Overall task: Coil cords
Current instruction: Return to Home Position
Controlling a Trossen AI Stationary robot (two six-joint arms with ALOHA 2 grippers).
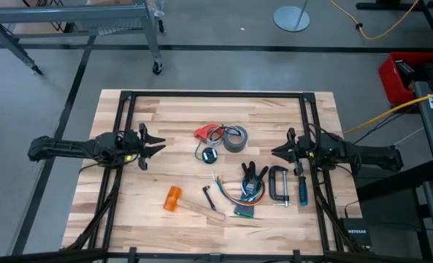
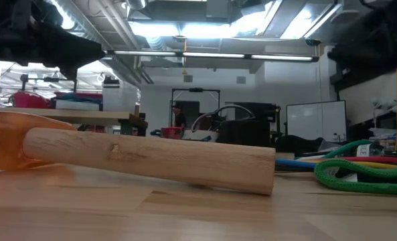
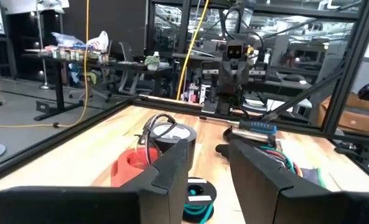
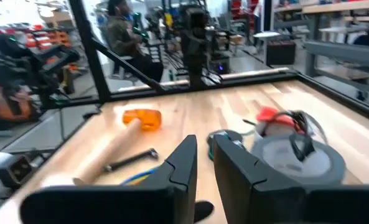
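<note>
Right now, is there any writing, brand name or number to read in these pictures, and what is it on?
"NETGEAR": on the black box on the table's corner, in the high view.
White tag on the green cable, low view: too small to read.
Pale strip on the round puck, left wrist view: too blurred to read.
Nothing else is legible.

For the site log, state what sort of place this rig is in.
Probably a robotics lab or workshop: a framed wooden bench strewn with a mallet and C-clamp, whiteboard and ceiling strip lights behind, left gripper and right gripper parked at its sides.
</note>
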